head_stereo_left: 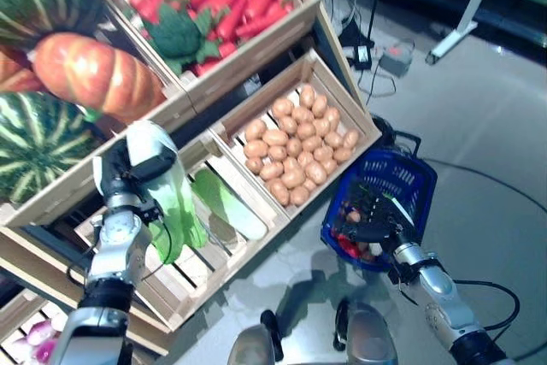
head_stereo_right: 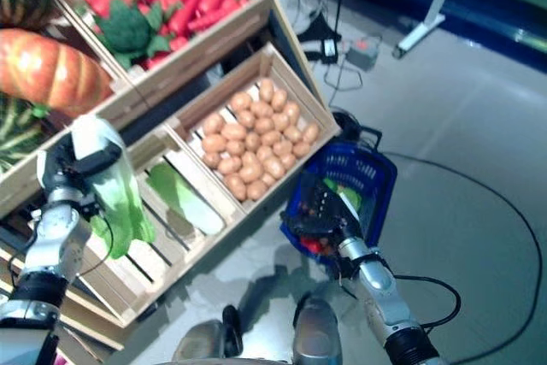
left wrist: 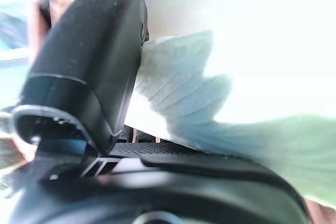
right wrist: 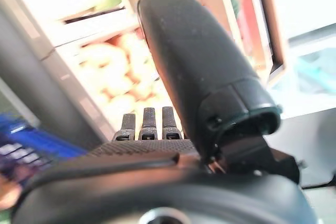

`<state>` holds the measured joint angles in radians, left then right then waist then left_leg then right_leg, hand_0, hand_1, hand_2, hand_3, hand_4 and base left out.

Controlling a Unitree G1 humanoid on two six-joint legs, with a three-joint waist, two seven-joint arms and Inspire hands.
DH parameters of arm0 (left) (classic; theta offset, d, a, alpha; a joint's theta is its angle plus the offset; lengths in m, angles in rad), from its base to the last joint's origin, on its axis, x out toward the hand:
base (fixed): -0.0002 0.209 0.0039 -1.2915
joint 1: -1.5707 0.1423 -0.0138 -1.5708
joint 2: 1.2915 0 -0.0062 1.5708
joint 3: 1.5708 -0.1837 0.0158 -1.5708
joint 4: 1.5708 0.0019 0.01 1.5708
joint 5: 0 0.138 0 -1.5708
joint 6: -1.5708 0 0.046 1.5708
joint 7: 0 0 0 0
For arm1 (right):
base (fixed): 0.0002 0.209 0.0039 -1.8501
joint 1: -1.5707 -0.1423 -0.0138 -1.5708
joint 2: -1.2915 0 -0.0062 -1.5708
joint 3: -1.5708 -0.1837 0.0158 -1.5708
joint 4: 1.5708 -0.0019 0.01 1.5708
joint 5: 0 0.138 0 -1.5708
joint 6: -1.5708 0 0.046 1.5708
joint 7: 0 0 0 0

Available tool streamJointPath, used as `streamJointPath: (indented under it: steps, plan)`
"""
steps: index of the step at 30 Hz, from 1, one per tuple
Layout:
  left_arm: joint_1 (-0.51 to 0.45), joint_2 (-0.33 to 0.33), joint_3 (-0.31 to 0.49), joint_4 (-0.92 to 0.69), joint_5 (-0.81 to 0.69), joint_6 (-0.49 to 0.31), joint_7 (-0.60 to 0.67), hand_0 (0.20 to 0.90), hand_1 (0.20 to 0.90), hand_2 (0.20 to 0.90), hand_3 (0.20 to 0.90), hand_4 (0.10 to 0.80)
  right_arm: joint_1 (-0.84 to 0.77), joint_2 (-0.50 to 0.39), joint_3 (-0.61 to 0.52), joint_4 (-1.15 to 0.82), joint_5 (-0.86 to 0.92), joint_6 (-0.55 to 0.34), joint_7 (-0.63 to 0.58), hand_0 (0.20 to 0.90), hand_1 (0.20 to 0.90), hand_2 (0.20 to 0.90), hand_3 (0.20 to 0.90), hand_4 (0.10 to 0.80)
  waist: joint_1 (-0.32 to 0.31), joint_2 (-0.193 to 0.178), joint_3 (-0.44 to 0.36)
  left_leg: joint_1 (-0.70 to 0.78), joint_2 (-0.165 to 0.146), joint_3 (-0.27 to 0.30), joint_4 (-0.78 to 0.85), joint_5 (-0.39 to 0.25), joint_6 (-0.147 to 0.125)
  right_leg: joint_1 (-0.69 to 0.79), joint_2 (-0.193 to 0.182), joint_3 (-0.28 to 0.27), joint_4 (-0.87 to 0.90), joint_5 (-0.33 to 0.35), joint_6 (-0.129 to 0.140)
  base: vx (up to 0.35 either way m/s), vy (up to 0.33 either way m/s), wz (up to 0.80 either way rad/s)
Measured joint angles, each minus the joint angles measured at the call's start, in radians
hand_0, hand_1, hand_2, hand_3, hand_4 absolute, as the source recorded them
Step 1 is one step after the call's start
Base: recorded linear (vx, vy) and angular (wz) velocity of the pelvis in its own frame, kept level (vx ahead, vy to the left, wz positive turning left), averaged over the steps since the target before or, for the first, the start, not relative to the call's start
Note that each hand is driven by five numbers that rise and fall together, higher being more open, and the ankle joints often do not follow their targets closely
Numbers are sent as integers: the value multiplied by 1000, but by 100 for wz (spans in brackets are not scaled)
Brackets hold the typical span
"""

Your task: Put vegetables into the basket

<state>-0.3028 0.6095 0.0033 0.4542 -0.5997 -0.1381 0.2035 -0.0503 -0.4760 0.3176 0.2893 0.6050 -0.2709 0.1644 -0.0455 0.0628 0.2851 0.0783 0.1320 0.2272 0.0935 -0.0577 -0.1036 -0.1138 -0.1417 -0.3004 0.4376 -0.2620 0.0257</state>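
Gripping a cabbage [head_stereo_left: 171,198] above the crate [head_stereo_left: 184,284], left hand [head_stereo_left: 128,173]; right hand open, at basket [head_stereo_left: 402,179].

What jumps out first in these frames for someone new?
The left hand, raised over the slatted wooden crate, grips a pale green leafy cabbage. To the right, the right hand is open over a blue plastic basket beside the wooden crate of brown potatoes. Striped green and orange pumpkins fill the upper left shelf.

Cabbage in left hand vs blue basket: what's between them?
In the left eye view, between the cabbage and basket sit the potato crate and a second cabbage.
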Motion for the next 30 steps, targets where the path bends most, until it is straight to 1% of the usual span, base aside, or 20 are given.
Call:
streamJointPath:
  steps: [2,3,5,6,8,9,12,15,17,19,22,27,30]
  plan:
    - [-1,0,-1,-61,-16,-2,-74,300,300,300,300,400,-3,-5,-1,-31,44,25,62,900,900,900,900,800,3,2,-13,40,-2,-4,-62,30,7,45,12,-15,-60,27,10,-30,-72,13]
    - [-4,0,-9,-91,-40,-10,-125,300,300,300,300,400,-6,-3,0,-40,76,46,111,900,900,900,900,800,8,3,-29,53,-4,-4,-83,35,10,64,17,-16,-92,39,20,-41,-102,13]
    - [-14,1,-35,-99,-87,-10,-206,300,300,300,300,400,-10,-9,2,-47,87,90,171,900,900,900,900,800,9,7,-68,59,-11,-6,-110,45,19,86,22,-22,-145,64,34,-41,-99,14]
    - [-19,0,-48,-101,-111,-10,-249,300,300,300,300,400,-17,-15,3,-51,114,118,197,900,900,900,900,800,9,13,-82,65,-12,-7,-123,49,24,105,25,-34,-179,82,39,-42,-81,13]
    - [-29,1,-74,-103,-166,-10,-334,300,300,300,300,400,-37,-23,3,-53,136,157,240,900,900,900,900,800,9,21,-93,90,-14,-7,-148,57,32,156,37,-40,-262,122,52,-54,-85,9]
    - [-39,0,-91,-101,-208,-10,-398,300,300,300,300,400,-53,-29,3,-55,153,184,259,900,900,900,900,800,9,20,-102,91,-14,-7,-151,59,36,180,43,-43,-314,149,58,-42,-79,7]
    - [-59,-3,-122,-102,-292,-8,-536,300,300,300,300,400,-104,-29,3,-55,170,261,288,900,900,900,900,800,14,16,-115,92,-21,-6,-168,65,45,219,56,-44,-419,208,65,-16,-64,1]
    - [-63,-7,-148,-102,-366,1,-665,300,300,300,300,400,-147,-24,6,-54,236,357,339,900,900,900,900,800,12,8,-124,106,-33,-5,-181,68,50,273,65,-43,-527,267,69,-1,-55,-4]
    - [-68,-15,-155,-102,-394,21,-713,300,300,300,300,400,-162,-22,13,-55,239,396,343,900,900,900,900,800,10,4,-126,117,-34,-4,-182,68,49,283,67,-41,-527,268,69,10,-53,-2]
    - [-73,-31,-155,-102,-402,26,-759,300,300,300,300,400,-166,-18,15,-55,264,419,343,900,900,900,900,800,10,-2,-132,121,-34,-3,-182,68,49,287,70,-41,-527,268,69,-16,-40,0]
    - [-86,-66,-155,-103,-428,27,-796,300,300,300,300,400,-178,-10,19,-55,266,422,342,900,900,900,900,800,9,-8,-138,123,-34,0,-182,68,50,287,71,-38,-527,272,65,1,-6,-2]
    - [-88,-119,-160,-110,-434,27,-802,300,300,300,300,400,-180,30,27,-57,248,422,312,900,900,900,900,800,6,-25,-160,136,-33,5,-182,68,50,295,72,-30,-527,274,66,13,-15,-5]
    - [-88,-135,-201,-136,-433,27,-800,300,300,300,300,400,-182,53,55,-59,222,422,278,900,900,900,900,800,5,-35,-167,142,-34,12,-182,68,50,296,73,-22,-527,276,65,19,-14,-8]
